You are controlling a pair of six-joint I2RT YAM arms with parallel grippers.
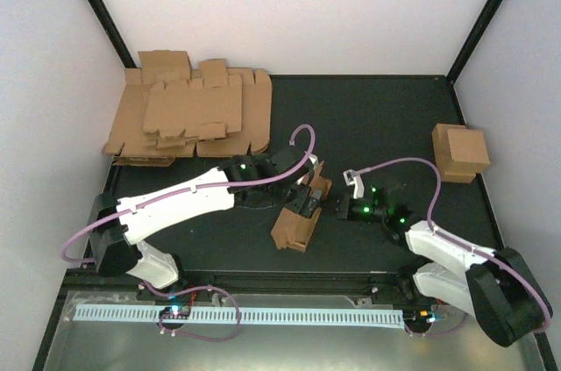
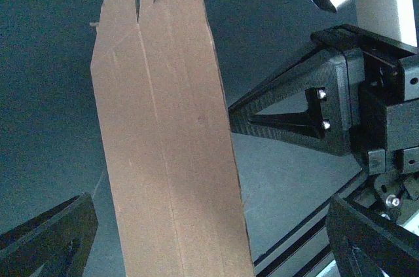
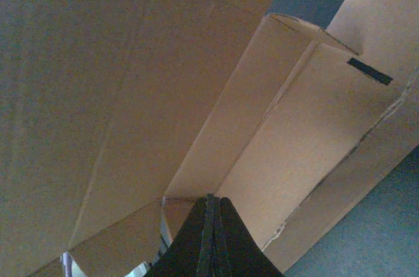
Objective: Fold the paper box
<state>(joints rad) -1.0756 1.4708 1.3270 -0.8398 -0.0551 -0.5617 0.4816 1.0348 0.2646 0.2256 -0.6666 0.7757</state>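
Observation:
The paper box (image 1: pixel 298 220), brown cardboard and partly folded with walls standing, lies at the table's middle. My left gripper (image 1: pixel 308 197) hangs over its far end. In the left wrist view a long cardboard panel (image 2: pixel 170 146) stands between the wide-apart fingers (image 2: pixel 46 238), which do not touch it, so the left gripper (image 2: pixel 209 247) is open. My right gripper (image 1: pixel 338 210) is at the box's right side. In the right wrist view it (image 3: pixel 212 206) is shut with nothing between the fingers, and its tip is just short of an inner fold of the box (image 3: pixel 288 126).
A pile of flat cardboard blanks (image 1: pixel 188 112) lies at the back left. A folded brown box (image 1: pixel 460 152) stands at the right edge. The right arm's black gripper body (image 2: pixel 327 113) is close beside the left gripper. White walls bound the table.

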